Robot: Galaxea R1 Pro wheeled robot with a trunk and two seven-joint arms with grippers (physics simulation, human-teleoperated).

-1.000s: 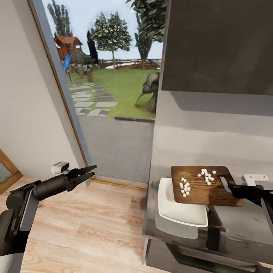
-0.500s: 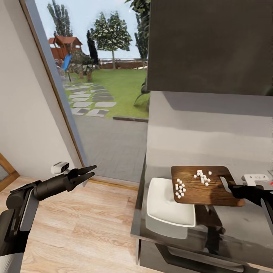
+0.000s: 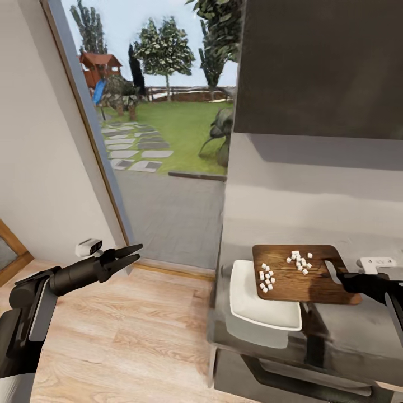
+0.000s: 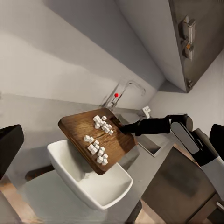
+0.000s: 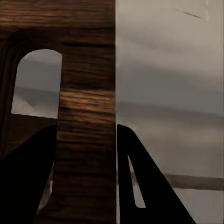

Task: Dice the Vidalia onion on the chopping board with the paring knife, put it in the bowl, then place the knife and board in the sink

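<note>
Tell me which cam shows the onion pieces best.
Left wrist view: the onion pieces are largest there, on the tilted board over the bowl. Head view shows them smaller. Right wrist view has just the board's handle end in the right gripper.

A tall glass door with a grey frame (image 3: 84, 134) fills the left-centre, and beyond it lies a green lawn (image 3: 179, 126) with pale stepping stones (image 3: 131, 146) running away to the far left. A red-roofed wooden playhouse (image 3: 99, 64) stands far left among tall trees (image 3: 163, 47). Near the door, grey paving (image 3: 168, 215) meets the light wood-plank floor (image 3: 117, 336). A dark grey wall cabinet (image 3: 322, 64) hangs at upper right.
</note>
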